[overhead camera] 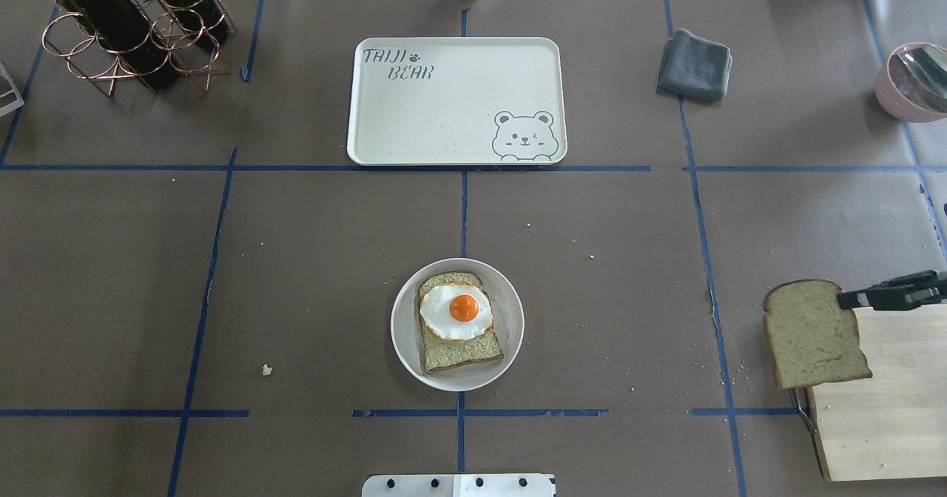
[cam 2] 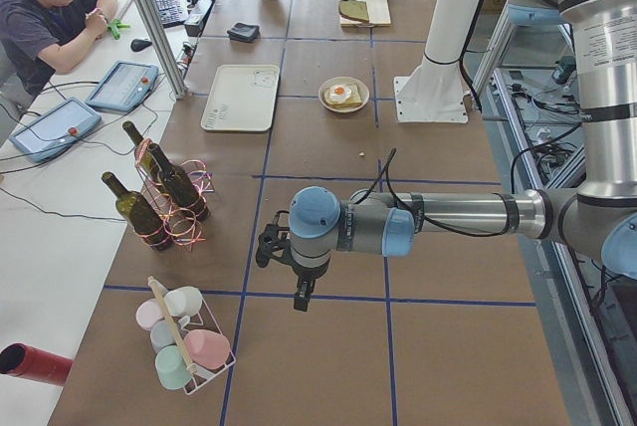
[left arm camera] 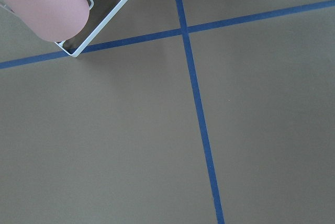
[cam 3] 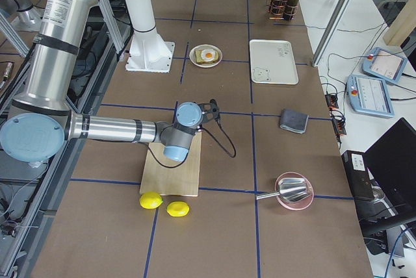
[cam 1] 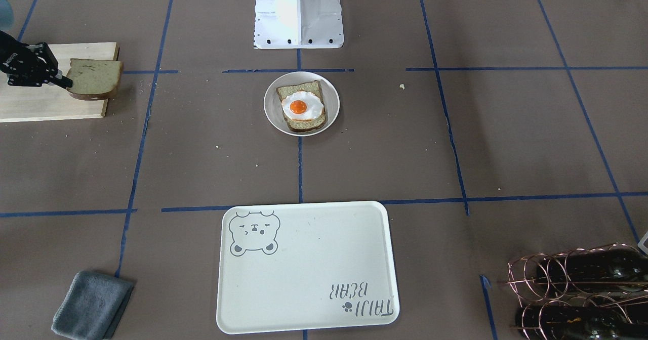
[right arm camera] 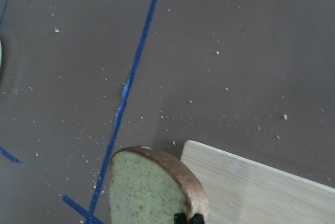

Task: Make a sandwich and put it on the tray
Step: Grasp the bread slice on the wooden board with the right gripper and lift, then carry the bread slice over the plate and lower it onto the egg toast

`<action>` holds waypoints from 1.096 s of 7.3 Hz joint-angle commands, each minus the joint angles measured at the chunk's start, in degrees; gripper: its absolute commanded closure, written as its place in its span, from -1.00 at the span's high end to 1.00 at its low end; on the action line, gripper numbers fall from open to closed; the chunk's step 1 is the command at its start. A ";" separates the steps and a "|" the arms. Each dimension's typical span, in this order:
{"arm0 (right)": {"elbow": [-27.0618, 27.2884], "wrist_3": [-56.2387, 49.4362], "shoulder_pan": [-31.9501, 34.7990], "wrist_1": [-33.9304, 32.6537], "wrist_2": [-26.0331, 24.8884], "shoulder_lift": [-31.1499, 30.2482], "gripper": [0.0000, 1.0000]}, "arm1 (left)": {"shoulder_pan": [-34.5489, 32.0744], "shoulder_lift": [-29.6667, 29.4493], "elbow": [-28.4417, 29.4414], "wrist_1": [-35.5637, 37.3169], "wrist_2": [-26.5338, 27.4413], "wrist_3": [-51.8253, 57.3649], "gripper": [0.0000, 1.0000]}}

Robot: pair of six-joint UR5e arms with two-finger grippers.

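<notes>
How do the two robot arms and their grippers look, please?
Both the left arm and right arm are silver tubes with pale blue joint caps and a black cable. The left gripper and right gripper are black; the right bears small white lettering.

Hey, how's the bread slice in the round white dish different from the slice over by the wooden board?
The dish slice lies flat in the white dish. The board slice is pinched at one edge by the right gripper, jaws shut on it, and overhangs the cutting board. The dish slice carries a fried egg, while the board slice is bare. Both have a pale speckled crumb and a dark brown crust.
</notes>
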 commanded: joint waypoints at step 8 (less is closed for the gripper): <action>1.21 18.62 -29.76 -28.24 -30.08 39.19 -1.00 | 0.09 0.25 -0.12 0.00 0.00 -0.07 1.00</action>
